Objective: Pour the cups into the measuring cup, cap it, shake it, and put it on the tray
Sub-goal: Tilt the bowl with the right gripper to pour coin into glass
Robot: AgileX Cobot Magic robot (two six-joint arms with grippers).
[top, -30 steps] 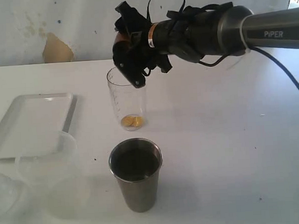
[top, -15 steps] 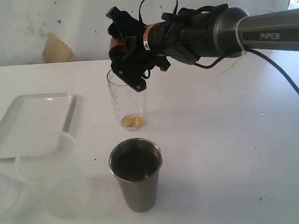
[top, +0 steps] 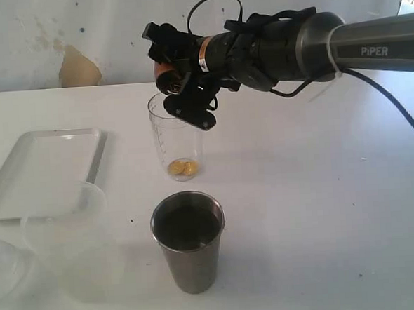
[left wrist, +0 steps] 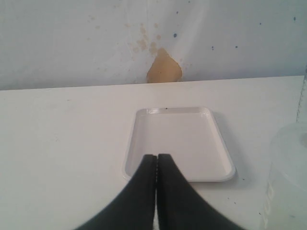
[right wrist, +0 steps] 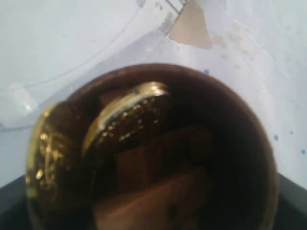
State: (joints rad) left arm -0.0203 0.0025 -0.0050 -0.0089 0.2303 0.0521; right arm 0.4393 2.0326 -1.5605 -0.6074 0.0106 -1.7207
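My right gripper [top: 181, 79] is shut on the brown wooden cup [top: 163, 65] and holds it tipped on its side just above the rim of the clear measuring cup [top: 176, 139]. Gold coins [top: 182, 168] lie at the bottom of the measuring cup. In the right wrist view the brown cup [right wrist: 201, 143] fills the frame, and two gold coins [right wrist: 124, 115] lie against its inner wall. The steel tumbler [top: 189, 240] stands upright nearer the front. The white tray [top: 43, 172] lies at the left. My left gripper [left wrist: 157, 158] hovers shut and holds nothing, short of the tray [left wrist: 180, 141].
A frosted translucent container [top: 65, 241] stands in front of the tray, and it shows at the edge of the left wrist view [left wrist: 288, 177]. A clear lid [top: 3, 269] lies at the front left corner. A wall with a brown patch [top: 79, 68] bounds the table's far side.
My right gripper has rolled further and shifted slightly left, tipping the brown cup more steeply over the measuring cup. The coins in the measuring cup look the same.
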